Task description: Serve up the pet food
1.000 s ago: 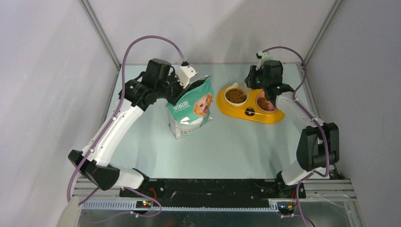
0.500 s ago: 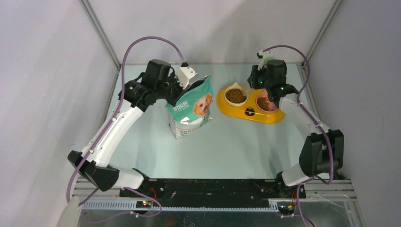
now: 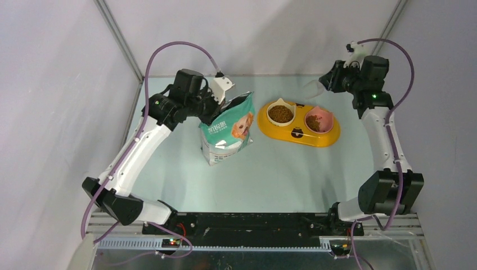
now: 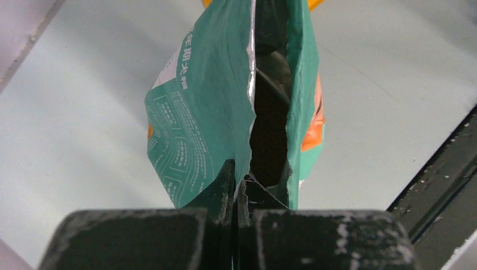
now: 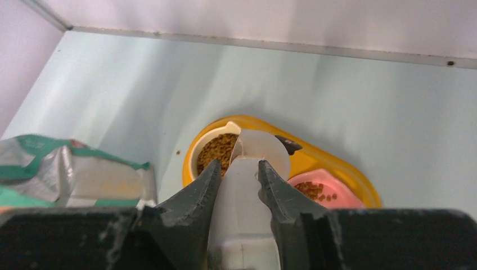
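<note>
The teal-and-white bag stands upright left of centre, its torn top open. My left gripper is shut on the bag's top edge; the left wrist view shows the jaws pinching the bag's rim. Brown kibble fills the feeder's white bowl, and a smaller heap lies in its pink bowl. My right gripper is shut on the clear scoop, held in the air behind and right of the feeder. In the right wrist view the scoop sits between the fingers, above the kibble.
The yellow double-bowl feeder lies right of the bag and also shows in the right wrist view. White walls and metal frame posts close in the back and both sides. The black rail runs along the near edge.
My right arm has lifted the scoop off the white bowl and swung it up and back to the right. The left arm and the bag have stayed put.
</note>
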You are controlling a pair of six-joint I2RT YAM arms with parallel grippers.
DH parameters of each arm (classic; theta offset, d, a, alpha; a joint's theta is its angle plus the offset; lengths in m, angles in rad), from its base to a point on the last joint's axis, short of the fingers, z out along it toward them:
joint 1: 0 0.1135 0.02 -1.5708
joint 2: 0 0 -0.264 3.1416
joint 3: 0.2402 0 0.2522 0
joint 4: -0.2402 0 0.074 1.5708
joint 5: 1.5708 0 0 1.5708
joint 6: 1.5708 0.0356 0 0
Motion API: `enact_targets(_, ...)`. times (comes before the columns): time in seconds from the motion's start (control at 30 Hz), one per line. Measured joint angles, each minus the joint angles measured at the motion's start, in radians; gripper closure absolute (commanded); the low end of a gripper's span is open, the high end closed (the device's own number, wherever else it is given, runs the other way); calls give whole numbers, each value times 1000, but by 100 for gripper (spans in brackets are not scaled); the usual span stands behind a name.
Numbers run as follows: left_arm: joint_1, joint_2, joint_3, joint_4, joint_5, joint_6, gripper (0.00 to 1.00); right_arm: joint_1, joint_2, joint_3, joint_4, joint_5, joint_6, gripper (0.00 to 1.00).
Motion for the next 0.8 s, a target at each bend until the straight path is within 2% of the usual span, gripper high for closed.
enact_targets(0.2, 23, 8, 0, 8, 78, -56, 100, -13, -56, 66, -125, -207, -35, 100)
enact_targets(0.33, 30, 10, 0, 40, 120, -91, 100, 72, -89, 195, -177, -306, -56, 100)
enact_targets(0.57, 32, 10, -26, 100, 186, -159, 100, 296, -121, 352, -240, -376, -89, 100)
enact_targets(0.8, 34, 3, -51, 150, 211, -220, 100, 434, -80, 411, -297, -353, -129, 100)
